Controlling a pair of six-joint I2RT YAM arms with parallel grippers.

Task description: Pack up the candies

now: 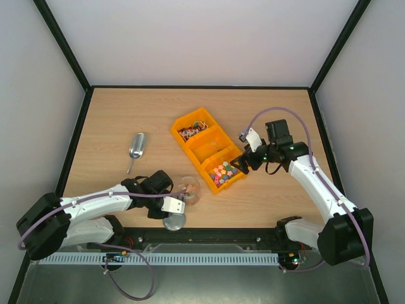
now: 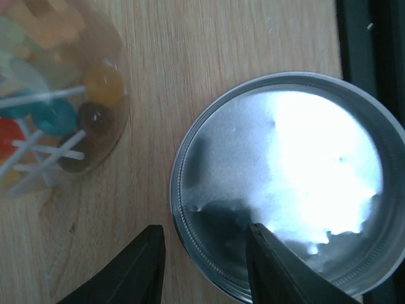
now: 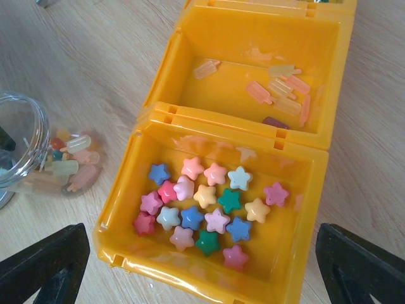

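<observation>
lid (image 2: 285, 190) rim btw my left gripper (image 2: 204, 231) jaws, half open, nothing gripped yet. candies (image 2: 98, 85) in jar (image 2: 107, 145) up-left of jaws, apart. pinch rim square, lift level w/o nudging jar.

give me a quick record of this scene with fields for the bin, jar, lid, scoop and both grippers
bin: orange, three compartments in a row
far compartment: red and white candies
middle compartment: a few pale lolly-shaped pieces
near compartment: pastel stars
jar: glass, open, some sweets inside
lid: metal, flat on the table beside the jar
scoop: metal, lying left of the bin
left gripper: open, fingers either side of the lid's rim
right gripper: open wide, at the star end of the bin
</observation>
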